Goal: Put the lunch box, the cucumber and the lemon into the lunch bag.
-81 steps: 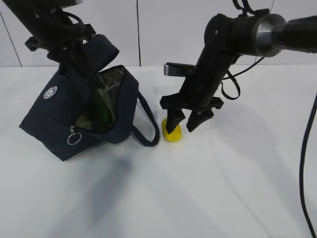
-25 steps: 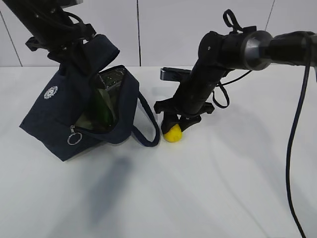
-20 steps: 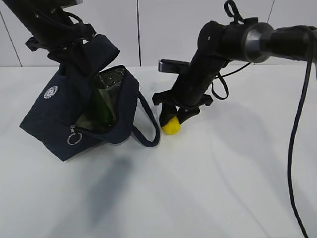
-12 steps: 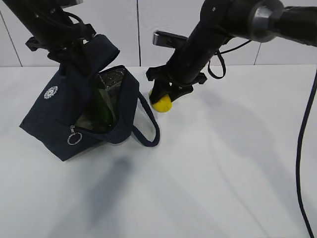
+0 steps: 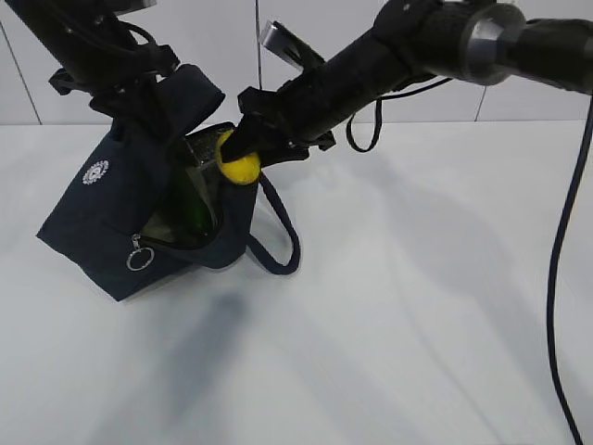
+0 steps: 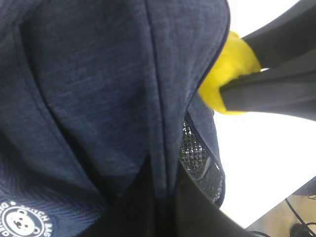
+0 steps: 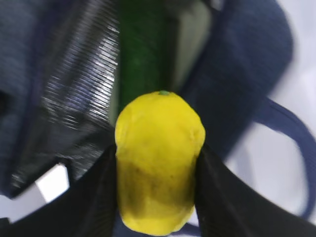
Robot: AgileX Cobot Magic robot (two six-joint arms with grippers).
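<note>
Exterior view shows my right gripper (image 5: 237,153) clamped on the lemon (image 5: 238,163), carrying it in the air at the upper right edge of the lunch bag's (image 5: 102,222) open mouth, clear of the white table (image 5: 408,306). My right arm reaches in from the far right, across the middle, toward the left. The navy lunch bag sits on the left part of the table, tipped, with its mouth facing right and up. My left gripper (image 5: 139,88) is pinched shut on the bag's fabric at the far top and holds that side up. One loop handle (image 5: 278,236) hangs down on the bag's right side, onto the table. A silver ring pull (image 5: 138,260) dangles at the near lower corner of the opening.

Right wrist view has the lemon (image 7: 158,160) squeezed between my two dark fingers (image 7: 219,197), and beyond it, inside the bag, the dark green cucumber (image 7: 143,64) stands beside the pale green lid of the lunch box (image 7: 192,37), with silvery lining (image 7: 74,94) on the left.
</note>
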